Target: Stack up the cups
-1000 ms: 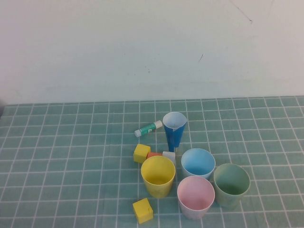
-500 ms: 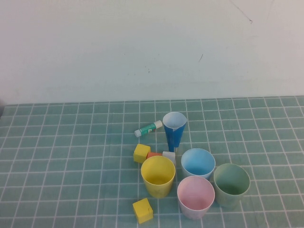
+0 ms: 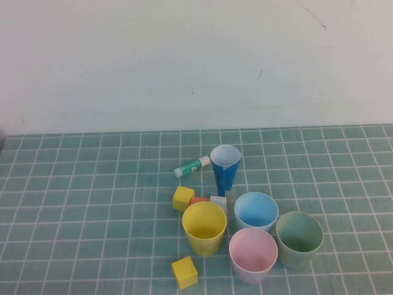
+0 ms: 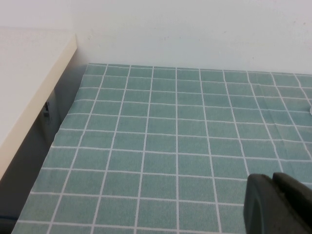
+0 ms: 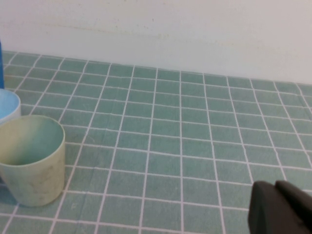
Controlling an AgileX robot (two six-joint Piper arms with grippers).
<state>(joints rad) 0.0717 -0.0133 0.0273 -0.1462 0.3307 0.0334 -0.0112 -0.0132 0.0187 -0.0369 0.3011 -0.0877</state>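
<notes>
Several cups stand upright and close together near the front of the checked green mat: a yellow cup point(image 3: 204, 228), a light blue cup point(image 3: 256, 211), a pink cup point(image 3: 253, 254) and a pale green cup point(image 3: 299, 239). The right wrist view shows the pale green cup point(image 5: 31, 159) and the rim of the light blue cup point(image 5: 8, 106). My left gripper point(image 4: 273, 187) is shut over bare mat, holding nothing. My right gripper point(image 5: 276, 195) is shut too, empty, well to the side of the pale green cup. Neither arm appears in the high view.
A narrow dark blue cone cup point(image 3: 225, 168) stands behind the cups. A glue stick point(image 3: 191, 166) lies beside it. Two yellow blocks point(image 3: 183, 198) point(image 3: 185, 272), an orange block point(image 3: 198, 200) and a white block point(image 3: 218, 201) lie near the yellow cup. A white ledge point(image 4: 29, 78) borders the mat's left.
</notes>
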